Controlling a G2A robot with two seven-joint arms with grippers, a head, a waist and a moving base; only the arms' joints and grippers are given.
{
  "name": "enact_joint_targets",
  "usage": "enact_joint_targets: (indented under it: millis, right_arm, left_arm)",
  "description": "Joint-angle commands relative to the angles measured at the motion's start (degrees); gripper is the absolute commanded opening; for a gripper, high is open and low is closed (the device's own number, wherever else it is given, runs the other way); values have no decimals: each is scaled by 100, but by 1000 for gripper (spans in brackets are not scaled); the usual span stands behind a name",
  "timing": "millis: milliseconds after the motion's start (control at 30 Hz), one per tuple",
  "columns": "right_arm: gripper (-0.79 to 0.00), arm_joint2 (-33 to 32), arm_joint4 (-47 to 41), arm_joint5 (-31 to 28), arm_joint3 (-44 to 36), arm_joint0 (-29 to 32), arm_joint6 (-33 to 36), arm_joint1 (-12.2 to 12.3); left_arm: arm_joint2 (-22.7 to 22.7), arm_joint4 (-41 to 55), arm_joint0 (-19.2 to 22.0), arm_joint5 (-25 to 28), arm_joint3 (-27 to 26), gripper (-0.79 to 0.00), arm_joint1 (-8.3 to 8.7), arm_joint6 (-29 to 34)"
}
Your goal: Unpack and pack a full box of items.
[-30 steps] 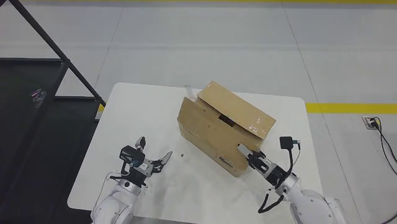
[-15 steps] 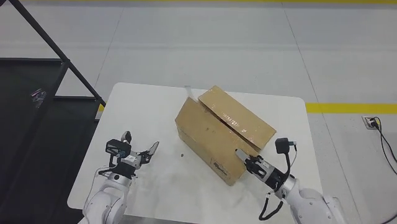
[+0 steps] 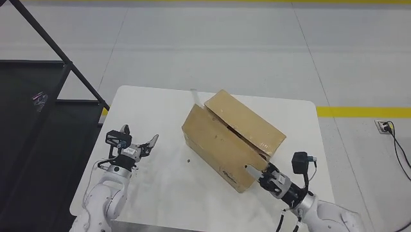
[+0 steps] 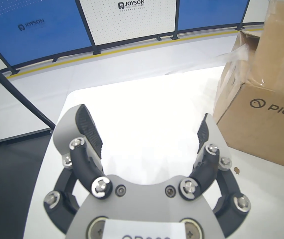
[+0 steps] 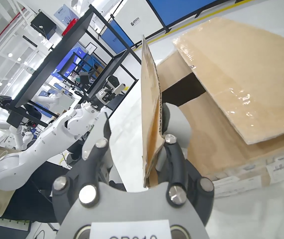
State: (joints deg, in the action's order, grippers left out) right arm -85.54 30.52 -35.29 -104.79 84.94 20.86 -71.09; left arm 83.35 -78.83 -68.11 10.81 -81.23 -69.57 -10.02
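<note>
**A:** Top view first. Where is the box (image 3: 232, 143)?

**B:** It's on the table (image 3: 154, 107), with its near corner right at the right gripper's (image 3: 266, 176) fingertips. The left gripper (image 3: 137, 147) is well apart, and there's bare table between its tips and the box's side.

**A:** Left wrist view?

**B:** Both fingers (image 4: 88, 128) are spread wide and hold nothing. The box stands past one fingertip, off to that side, and a crumb (image 4: 236, 169) lies just beside that finger. There's open table ahead of the tips, then the far edge.

**A:** Right wrist view?

**B:** A flap (image 5: 150, 95) stands on edge between the fingers, reaching nearly to the palm. One pad touches it and the other stands off, so the fingers are released, not clenched.

**A:** So how should this step go?

**B:** I judge the step to be closing that flap. Close squarely on the cardboard, then swing it about its fold rather than tugging. A straight pull could drag the box towards the table edge or tear the flap.

**A:** And room to move?

**B:** It's free on the side of the finger that stands off. Beyond the touching finger the taped top flap overhangs, so keep clear of its edge.
</note>
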Motion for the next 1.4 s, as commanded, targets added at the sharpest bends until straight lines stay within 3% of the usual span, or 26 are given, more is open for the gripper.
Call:
enact_joint_targets:
  millis: [0,200,500,833,1000,1167,1367]
  right_arm:
    - [0,-127,230,-87,-187,258,-308,13]
    - [0,-481,925,194,-663,1016,-1250,12]
    - [0,-496,907,389,-607,997,-1328,4]
    - [0,-120,217,1600,380,56,-1256,-75]
    - [0,166,289,2228,946,-487,-1668,-148]
    - [0,346,199,2245,1280,-808,-2054,-203]
    - [0,435,44,2084,1567,-1188,-1788,-217]
  left_arm:
    - [-32,-29,164,98,129,0,0,-15]
    - [-173,-151,557,355,475,0,-6,-47]
    - [-382,-192,894,424,814,0,-41,-104]
    - [-424,-173,895,447,909,0,-43,-170]
    - [-399,-143,846,441,903,0,-37,-186]
    - [-369,-135,778,413,860,0,-30,-195]
    - [-343,-104,746,401,851,0,-24,-175]
